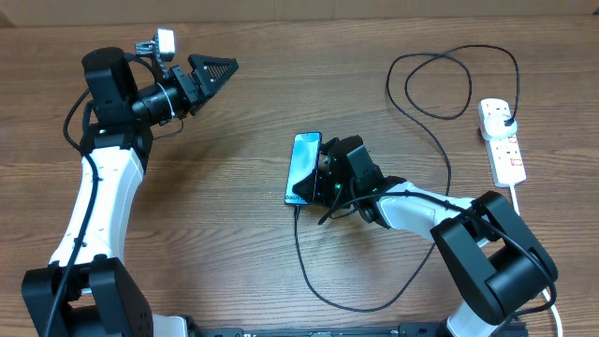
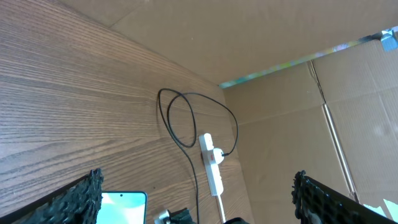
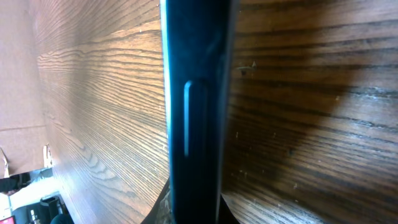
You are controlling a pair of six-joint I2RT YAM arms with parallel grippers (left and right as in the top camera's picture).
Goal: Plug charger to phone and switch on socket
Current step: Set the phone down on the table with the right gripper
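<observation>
The step in hand looks like the plugging-in. The phone (image 1: 304, 167) is tilted up off the surface (image 1: 234, 234) near its middle, screen up. The thin black charger (image 1: 297, 239) runs to the phone's near short end. From above, its tip seems to meet that end, though I cannot tell whether it is fully seated. At the far end its plug (image 1: 506, 116) sits in one outlet of the socket (image 1: 503, 140), which lies well apart at the right edge.

The right arm reaches low from the near right corner. Its forearm is stretched along the surface and the right tool (image 1: 328, 178) is pressed against the phone's right long side. Its own camera shows only the phone's dark edge and a side button, very close. I cannot tell whether this tool is gripping or merely resting there.

The left arm is raised at the far left, clear of everything. The left tool (image 1: 211, 73) is spread wide and empty, its fingers (image 2: 74, 200) at the outer corners of its view.

If the tip is home, the next move is to let go of the phone without dragging the cable. After that comes a reach across to the socket and a small, precise press on the switch beside the plug.
</observation>
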